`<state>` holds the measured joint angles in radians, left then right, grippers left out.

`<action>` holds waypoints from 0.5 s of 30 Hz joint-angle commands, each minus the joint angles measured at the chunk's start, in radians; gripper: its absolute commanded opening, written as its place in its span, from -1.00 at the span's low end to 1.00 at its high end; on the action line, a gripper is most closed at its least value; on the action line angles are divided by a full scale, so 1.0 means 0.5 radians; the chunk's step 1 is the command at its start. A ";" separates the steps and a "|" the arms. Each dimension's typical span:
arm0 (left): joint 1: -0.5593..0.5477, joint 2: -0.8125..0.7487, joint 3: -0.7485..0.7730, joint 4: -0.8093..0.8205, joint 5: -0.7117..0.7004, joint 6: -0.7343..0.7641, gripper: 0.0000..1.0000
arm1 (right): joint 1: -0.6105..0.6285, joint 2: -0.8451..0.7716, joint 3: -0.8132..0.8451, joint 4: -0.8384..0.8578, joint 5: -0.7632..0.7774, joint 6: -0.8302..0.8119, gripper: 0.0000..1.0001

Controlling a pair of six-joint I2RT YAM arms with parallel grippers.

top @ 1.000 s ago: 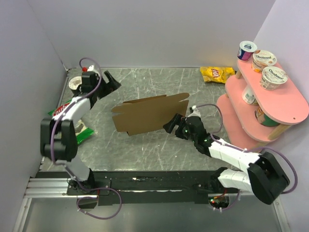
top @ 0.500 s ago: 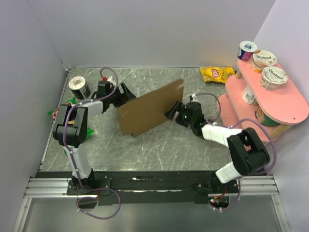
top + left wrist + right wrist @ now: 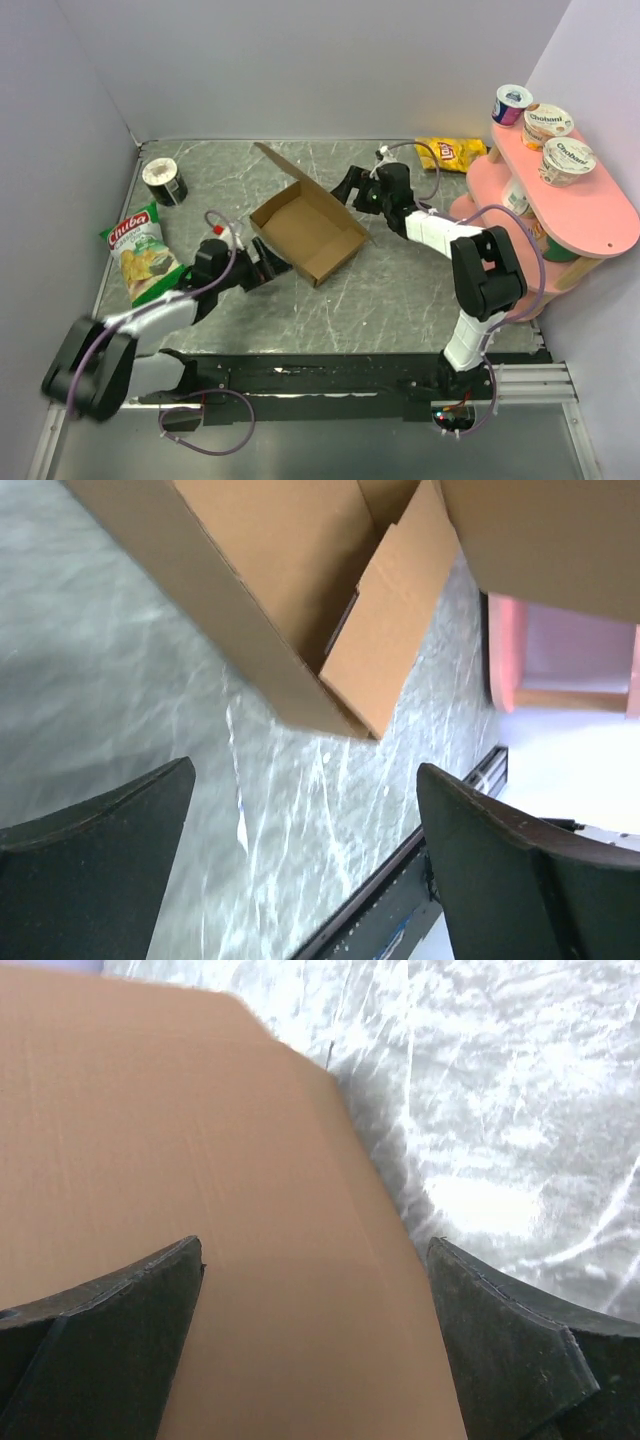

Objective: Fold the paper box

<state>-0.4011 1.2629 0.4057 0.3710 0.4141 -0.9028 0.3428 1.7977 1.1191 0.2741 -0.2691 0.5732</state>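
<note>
Sitting near the middle of the table (image 3: 400,285), the box (image 3: 308,228) is standing as an open tray. Both grippers are gaping wide and holding nothing. The left gripper (image 3: 268,268) is hovering just beside its near-left wall, and the right gripper (image 3: 345,188) is hovering at its far-right side.

Your box (image 3: 308,228) sits mid-tabletop (image 3: 400,290), left hand (image 3: 272,268) at its near-left side, right hand (image 3: 347,188) at its far-right. A chip bag (image 3: 140,253) and can (image 3: 163,180) lie left; a snack bag (image 3: 450,152) and shelf (image 3: 590,215) stand right.
</note>
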 commanded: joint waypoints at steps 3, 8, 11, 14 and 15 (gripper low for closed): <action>0.041 -0.675 0.053 -0.474 -0.398 0.068 0.92 | -0.170 -0.380 -0.182 -0.143 0.026 -0.122 0.99; 0.259 -0.695 0.311 -0.635 -0.343 0.290 0.93 | -0.342 -0.775 -0.510 -0.180 0.008 -0.122 0.99; 0.418 -0.539 0.507 -0.564 -0.316 0.409 0.92 | -0.373 -1.088 -0.725 -0.177 0.004 -0.112 0.99; 0.535 -0.352 0.697 -0.390 -0.209 0.446 0.92 | -0.366 -1.438 -0.977 -0.192 0.108 -0.039 0.99; 0.575 -0.299 0.759 -0.356 -0.154 0.452 0.92 | -0.366 -1.539 -1.135 -0.171 0.142 0.019 0.99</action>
<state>-0.1699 1.0225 0.6575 0.1001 0.2691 -0.7418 0.1505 1.2049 0.6926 0.1703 -0.2527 0.5350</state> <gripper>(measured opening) 0.962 0.994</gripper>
